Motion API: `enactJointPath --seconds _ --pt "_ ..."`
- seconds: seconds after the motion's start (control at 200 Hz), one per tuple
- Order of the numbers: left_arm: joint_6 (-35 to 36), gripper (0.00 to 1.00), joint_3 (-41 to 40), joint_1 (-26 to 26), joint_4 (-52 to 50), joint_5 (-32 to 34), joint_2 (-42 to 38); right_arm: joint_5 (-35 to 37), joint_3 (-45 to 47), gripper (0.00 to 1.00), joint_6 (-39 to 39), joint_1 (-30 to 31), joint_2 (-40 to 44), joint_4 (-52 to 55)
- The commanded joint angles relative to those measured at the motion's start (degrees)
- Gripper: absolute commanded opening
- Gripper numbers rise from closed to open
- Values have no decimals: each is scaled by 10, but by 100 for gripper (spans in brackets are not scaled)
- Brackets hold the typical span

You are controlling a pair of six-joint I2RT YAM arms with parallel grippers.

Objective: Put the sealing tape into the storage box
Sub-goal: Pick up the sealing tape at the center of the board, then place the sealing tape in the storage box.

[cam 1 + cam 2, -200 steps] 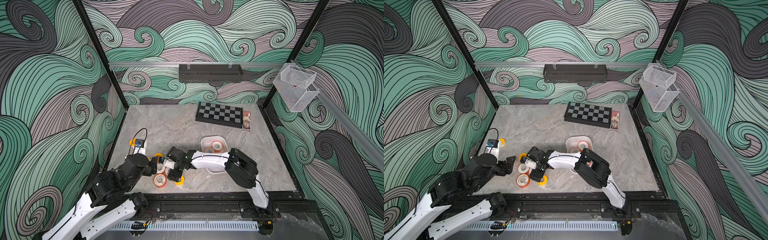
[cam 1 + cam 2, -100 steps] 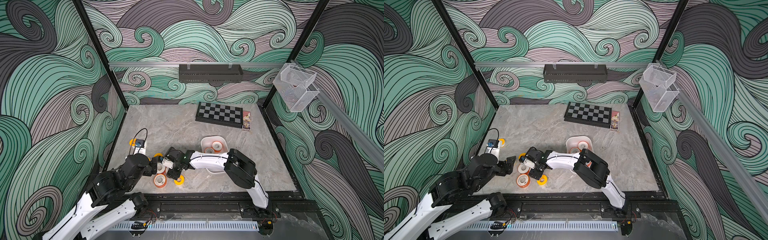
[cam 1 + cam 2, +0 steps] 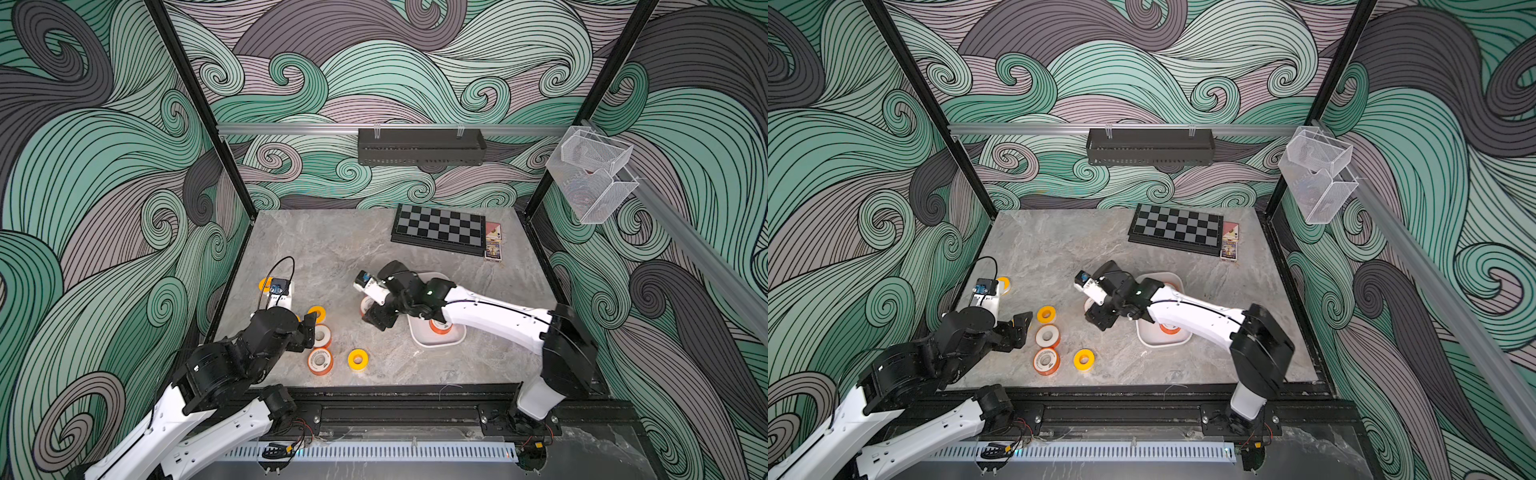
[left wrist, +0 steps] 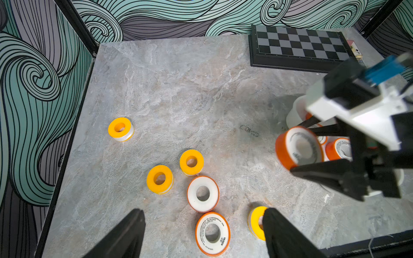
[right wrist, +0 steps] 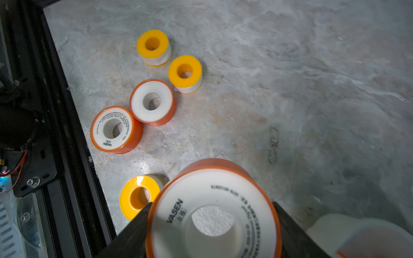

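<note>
In both top views the right claw [image 3: 376, 316] is clamped on the held spool [image 3: 365, 304], just outside the white box [image 3: 436, 343], on the side that faces the loose spools [image 3: 320, 360]. The right arm stretches across the box and hides much of it. The left claw [image 3: 309, 328] stands spread and empty by the loose spools, well apart from the box

In the left wrist view the held spool hangs clear of the table [image 4: 178, 89] with its flat face tilted toward the box. The box is right behind it, with stored spools [image 4: 339, 149] inside

In the right wrist view the jaws press on opposite sides of the orange rim, the printed face toward the camera, the box rim just beside it. The coming move looks like a short carry back over that rim, and the right arm is by far the nearer
</note>
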State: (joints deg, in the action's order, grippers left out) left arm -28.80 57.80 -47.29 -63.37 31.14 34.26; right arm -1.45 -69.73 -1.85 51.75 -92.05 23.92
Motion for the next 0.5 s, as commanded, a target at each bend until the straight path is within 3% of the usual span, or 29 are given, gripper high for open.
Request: enactJointPath --seconds 0.0,0.145,0.225,0.495 --pt "2 86 -4 4 8 -8 -3 -1 64 73 40 -30 58 10" --pt "3 86 -5 5 10 -11 -3 -8 140 75 53 -78 122 10" --pt "4 86 -5 6 11 -13 -3 24 169 75 52 -96 139 11" --pt "7 86 -6 6 14 -20 -2 86 219 78 19 -108 154 6"
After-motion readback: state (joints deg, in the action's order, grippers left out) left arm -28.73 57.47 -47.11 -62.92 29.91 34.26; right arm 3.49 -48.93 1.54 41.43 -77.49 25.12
